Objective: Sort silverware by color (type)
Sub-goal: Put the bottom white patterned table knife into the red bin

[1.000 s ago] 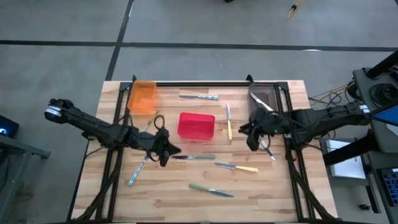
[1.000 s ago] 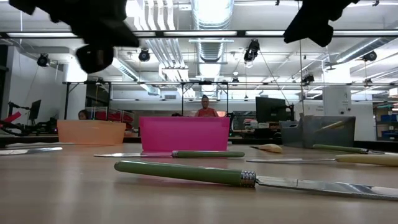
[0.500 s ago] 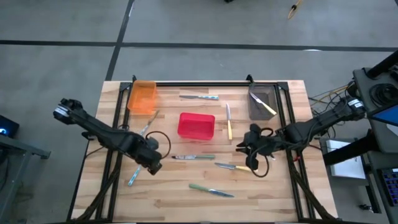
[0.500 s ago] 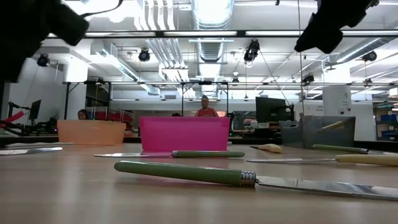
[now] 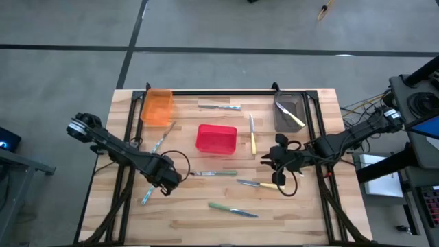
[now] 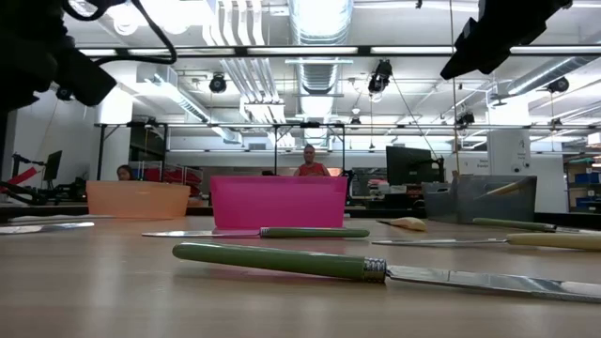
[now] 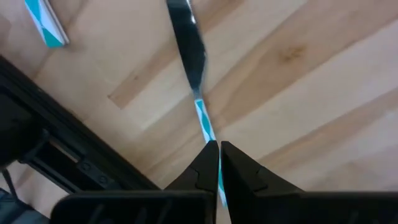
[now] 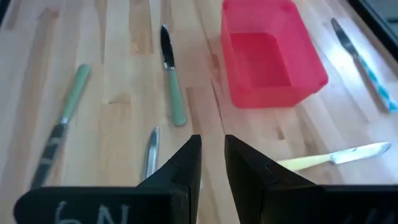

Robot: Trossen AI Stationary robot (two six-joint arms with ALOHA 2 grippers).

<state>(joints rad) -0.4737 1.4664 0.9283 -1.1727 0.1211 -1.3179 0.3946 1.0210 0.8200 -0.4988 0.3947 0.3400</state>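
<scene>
Sorting barely begun. On the slatted wooden counter (image 5: pixel 302 213) stand three bins: a translucent orange plastic bin (image 5: pixel 157 106) at about 10 o'clock, a red plastic bin (image 5: pixel 217 138) at centre, and a grey plastic bin (image 5: pixel 289 113) at about 2 o'clock.

Done so far, as far as can be judged: only the grey bin holds anything, one yellow-handled utensil (image 5: pixel 295 120) lying slantwise in it. The red bin (image 8: pixel 267 56) looks empty in the right wrist view; the orange bin shows nothing I can make out.

Loose on the counter:
- blue-handled knife (image 5: pixel 219 106) at 12 o'clock, between orange and grey bins
- yellow-handled knife (image 5: pixel 252 134) just beside the red bin, at its 3 o'clock
- green-handled knife (image 5: pixel 214 173) at the red bin's 6 o'clock
- yellow-handled knife (image 5: pixel 260 183) toward 4 o'clock
- green-handled knife (image 5: pixel 233 210) at 6 o'clock, nearest the front edge
- two blue-handled utensils toward 9 o'clock, one (image 5: pixel 162 137) below the orange bin, one (image 5: pixel 148 195) nearer the front
- another knife under the right arm, in front of the grey bin

Left hand (image 5: pixel 164 182) sits low at about 8 o'clock, fingers pressed together, empty; in its wrist view the blue-handled utensil (image 7: pixel 200 115) lies on the wood just ahead of the closed tips. Right hand (image 5: pixel 278 165) hangs at about 3 o'clock, above the counter, fingers a narrow gap apart, gripping nothing visible.

Eight pieces left to bin.
</scene>
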